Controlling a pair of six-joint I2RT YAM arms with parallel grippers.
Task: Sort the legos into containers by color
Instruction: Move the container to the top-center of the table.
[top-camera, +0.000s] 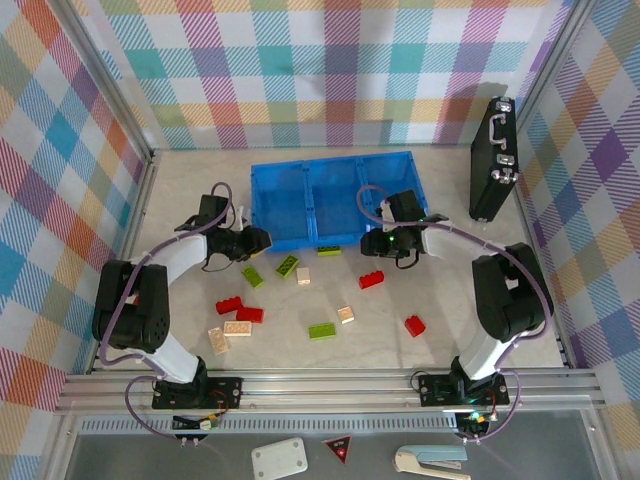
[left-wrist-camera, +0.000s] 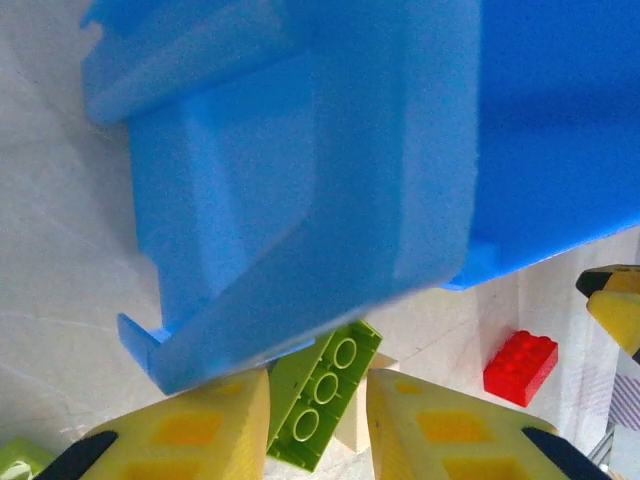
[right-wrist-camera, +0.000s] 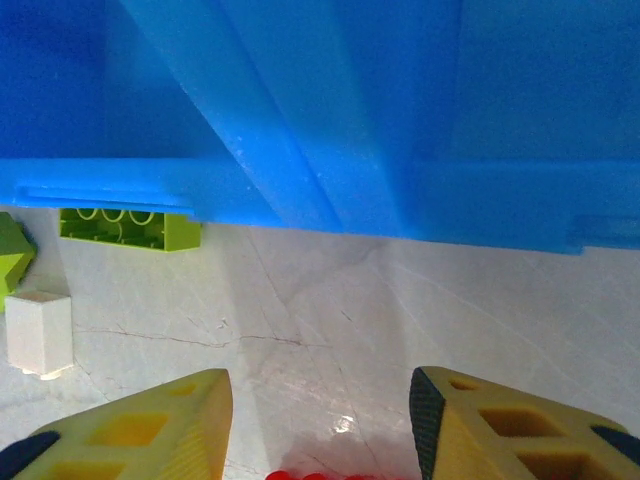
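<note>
The blue three-compartment tray (top-camera: 330, 165) stands at the back centre. My left gripper (top-camera: 262, 240) is at the tray's front left corner, part shut, with a lime green lego (left-wrist-camera: 340, 360) on the table beyond the yellow fingers (left-wrist-camera: 318, 378), underside showing. My right gripper (top-camera: 372, 243) hovers at the tray's front edge, jaws open (right-wrist-camera: 320, 385). The studs of a red lego (right-wrist-camera: 320, 474) peek in at the bottom edge between the fingers, touching neither. Loose on the table lie red legos (top-camera: 371, 279) (top-camera: 414, 325), green legos (top-camera: 321, 330) (top-camera: 287, 266) and tan legos (top-camera: 237, 328) (top-camera: 346, 314).
A black latched case (top-camera: 495, 160) stands upright at the back right. One green lego (top-camera: 329, 250) lies against the tray's front wall (right-wrist-camera: 300, 190). Red legos (top-camera: 240, 310) cluster at the front left. The metal rail (top-camera: 320, 385) runs along the near edge.
</note>
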